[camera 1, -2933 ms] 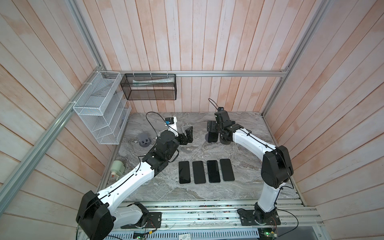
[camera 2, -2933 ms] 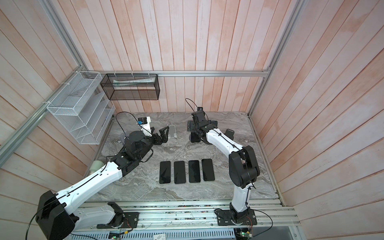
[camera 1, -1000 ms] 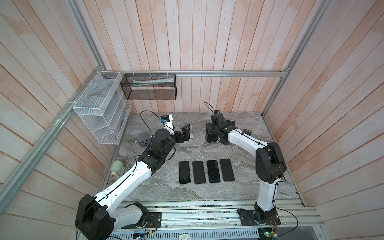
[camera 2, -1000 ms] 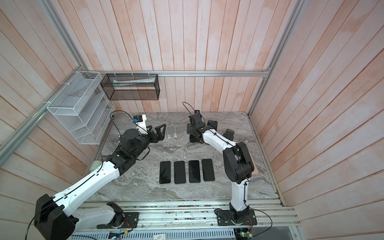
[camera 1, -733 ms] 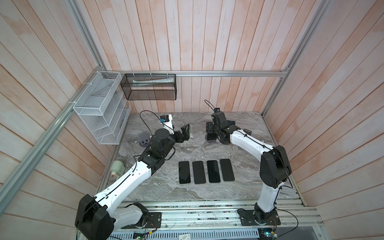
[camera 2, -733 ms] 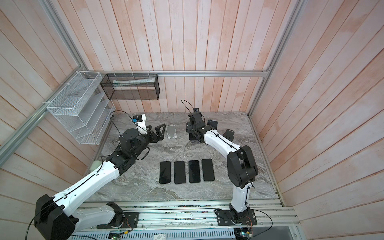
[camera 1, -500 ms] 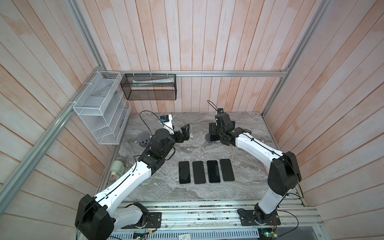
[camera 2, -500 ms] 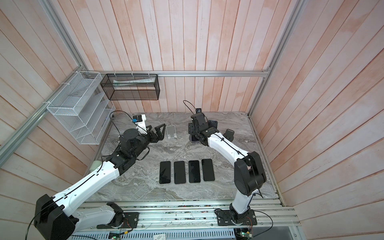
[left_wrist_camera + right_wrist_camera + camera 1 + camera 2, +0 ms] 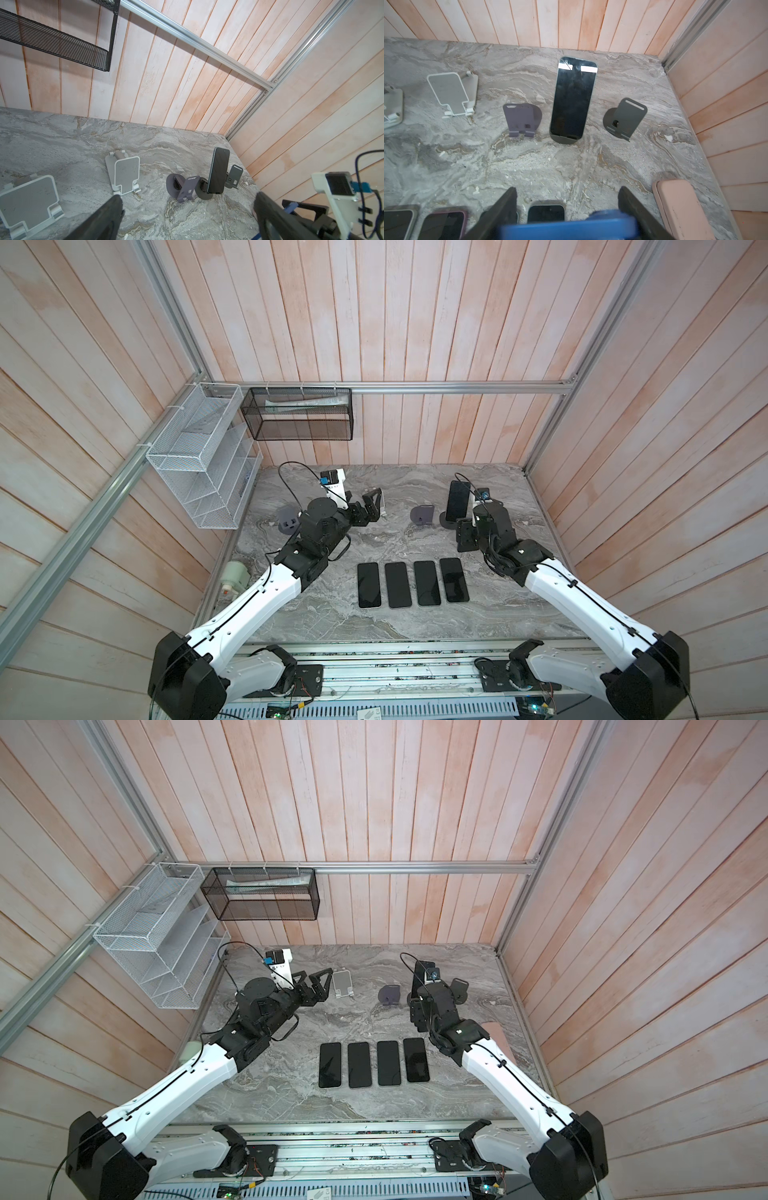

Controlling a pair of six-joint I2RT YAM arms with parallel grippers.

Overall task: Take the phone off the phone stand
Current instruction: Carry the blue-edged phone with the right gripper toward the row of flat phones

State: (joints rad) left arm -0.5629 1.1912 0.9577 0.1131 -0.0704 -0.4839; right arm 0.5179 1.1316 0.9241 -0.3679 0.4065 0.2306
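right end effector (image 9: 566, 189) has backed away, jaws holding a blue-edged phone, another phone (image 9: 574, 99) ahead on its stand (image 9: 563, 140).

Robot lab test cell: plank panels (image 9: 415, 323) in aluminium extrusion frame (image 9: 457, 386) box in the marble-look tabletop (image 9: 332, 622); arm bases (image 9: 282, 672) on a rail (image 9: 399, 674) at its near edge, mesh racks (image 9: 199, 464) above its far-left corner.
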